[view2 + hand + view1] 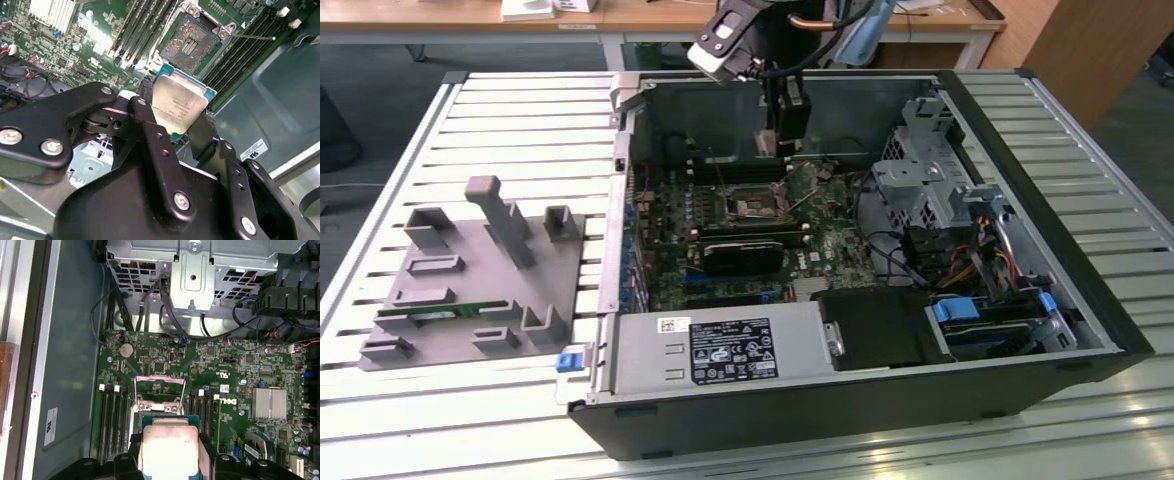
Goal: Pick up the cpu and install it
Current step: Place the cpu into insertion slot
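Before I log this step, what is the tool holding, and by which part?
The flat square silvery-grey metal-topped cpu, gripped by the tool at two opposite edges.

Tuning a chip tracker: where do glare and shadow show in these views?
In both wrist views the silvery-grey square cpu, clamped in the black gripper, shines pale; in the exterior view the white slatted table glares, while the open black computer case is shaded inside.

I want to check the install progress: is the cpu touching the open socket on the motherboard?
Apart. In the second wrist view the gripper holds the cpu by two edges, short of the socket, whose contact field lies fully uncovered.
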`<control>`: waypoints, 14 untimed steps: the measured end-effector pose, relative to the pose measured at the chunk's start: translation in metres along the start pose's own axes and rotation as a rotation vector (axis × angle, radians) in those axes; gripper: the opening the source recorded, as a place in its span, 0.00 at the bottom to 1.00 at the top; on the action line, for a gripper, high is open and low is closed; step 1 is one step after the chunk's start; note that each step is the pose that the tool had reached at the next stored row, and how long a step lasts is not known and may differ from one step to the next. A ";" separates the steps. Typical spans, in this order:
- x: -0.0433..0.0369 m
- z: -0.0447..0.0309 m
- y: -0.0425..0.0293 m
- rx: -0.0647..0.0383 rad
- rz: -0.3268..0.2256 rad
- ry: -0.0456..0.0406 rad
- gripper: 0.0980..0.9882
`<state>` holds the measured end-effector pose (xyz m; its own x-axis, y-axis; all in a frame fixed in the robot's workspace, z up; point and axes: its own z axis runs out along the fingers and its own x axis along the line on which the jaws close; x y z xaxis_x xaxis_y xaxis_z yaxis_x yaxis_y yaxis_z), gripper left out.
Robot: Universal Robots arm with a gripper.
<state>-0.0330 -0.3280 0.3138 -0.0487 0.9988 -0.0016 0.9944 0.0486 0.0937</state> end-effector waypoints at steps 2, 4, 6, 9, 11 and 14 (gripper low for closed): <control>0.0000 0.0027 -0.0007 0.000 0.000 0.0001 0.48; 0.0001 0.0043 -0.0014 0.000 0.000 0.0001 0.48; 0.0001 0.0055 -0.0026 0.000 0.000 0.0001 0.48; 0.0002 0.0067 -0.0032 0.000 0.000 0.0000 0.48; 0.0001 0.0077 -0.0036 0.000 0.000 0.0001 0.48; 0.0002 0.0095 -0.0046 0.000 0.000 0.0001 0.48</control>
<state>-0.0366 -0.3280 0.3040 -0.0486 0.9988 -0.0015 0.9944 0.0486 0.0937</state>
